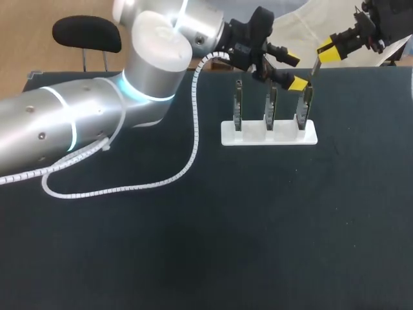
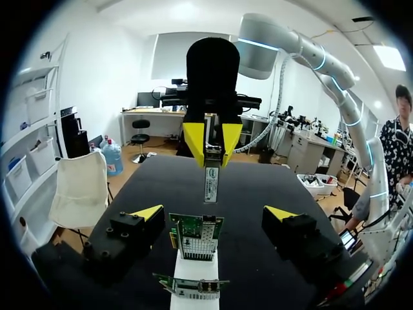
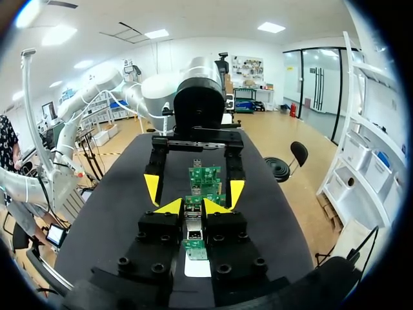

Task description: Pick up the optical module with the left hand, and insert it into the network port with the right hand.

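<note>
The optical module is a thin metal bar hanging upright in my right gripper, which is shut on it above the rightmost of three green network cards. The cards stand upright in a white stand. In the left wrist view the module points down at the card that sits between the open fingers of my left gripper. My left gripper hovers over the stand's right end and holds nothing. In the right wrist view the module is clamped between my yellow tips.
My left arm lies across the table's far left part. Its white coiled cable hangs above the black tabletop. Two more cards stand in the stand's other slots.
</note>
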`<state>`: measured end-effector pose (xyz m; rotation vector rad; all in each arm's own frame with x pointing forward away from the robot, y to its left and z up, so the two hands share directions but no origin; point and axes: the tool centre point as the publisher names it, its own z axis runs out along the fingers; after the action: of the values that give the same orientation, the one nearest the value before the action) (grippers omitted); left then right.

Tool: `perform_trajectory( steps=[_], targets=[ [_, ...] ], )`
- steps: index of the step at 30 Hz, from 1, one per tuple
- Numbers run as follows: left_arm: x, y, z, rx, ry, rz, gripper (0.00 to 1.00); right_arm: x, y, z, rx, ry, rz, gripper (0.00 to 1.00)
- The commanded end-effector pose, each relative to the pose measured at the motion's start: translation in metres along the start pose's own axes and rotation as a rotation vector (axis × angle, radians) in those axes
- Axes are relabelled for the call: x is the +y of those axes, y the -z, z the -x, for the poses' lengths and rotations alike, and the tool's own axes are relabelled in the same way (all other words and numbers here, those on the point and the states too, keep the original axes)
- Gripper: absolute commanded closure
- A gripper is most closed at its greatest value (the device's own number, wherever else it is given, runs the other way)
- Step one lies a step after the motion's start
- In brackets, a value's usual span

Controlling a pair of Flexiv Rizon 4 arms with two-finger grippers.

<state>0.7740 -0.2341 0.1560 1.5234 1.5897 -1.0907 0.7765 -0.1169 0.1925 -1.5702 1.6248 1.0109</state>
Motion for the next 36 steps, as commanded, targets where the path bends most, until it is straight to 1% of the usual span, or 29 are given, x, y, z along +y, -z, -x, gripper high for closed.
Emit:
perform_trajectory(
  steps=[1,16,25,29,32,36],
  targets=[
    [0.0072,-0.0027,0.0025,0.009,0.005,-0.015,0.0,-0.0023,0.0,-0.0001,-0.001,-0.001,0.002,1.0],
    [0.006,-0.0018,-0.0004,0.013,0.018,-0.024,0.0,-0.0038,0.0,0.0005,0.0,0.0,0.004,1.0],
    [0.0055,-0.0027,0.0004,0.021,0.002,-0.032,0.0,-0.004,0.0008,0.0011,0.006,0.007,0.008,1.0],
    [0.0055,-0.0027,0.0004,0.021,0.002,-0.032,0.0,-0.0037,0.0013,0.0014,0.018,0.017,0.01,1.0],
    [0.0055,-0.0027,0.0004,0.021,0.002,-0.032,0.0,-0.0013,-0.0018,0.0003,0.059,0.049,0.015,1.0],
    [0.0055,-0.0027,0.0004,0.021,0.002,-0.032,0.0,0.0006,-0.0042,0.0012,0.059,0.05,0.015,1.0]
  ],
)
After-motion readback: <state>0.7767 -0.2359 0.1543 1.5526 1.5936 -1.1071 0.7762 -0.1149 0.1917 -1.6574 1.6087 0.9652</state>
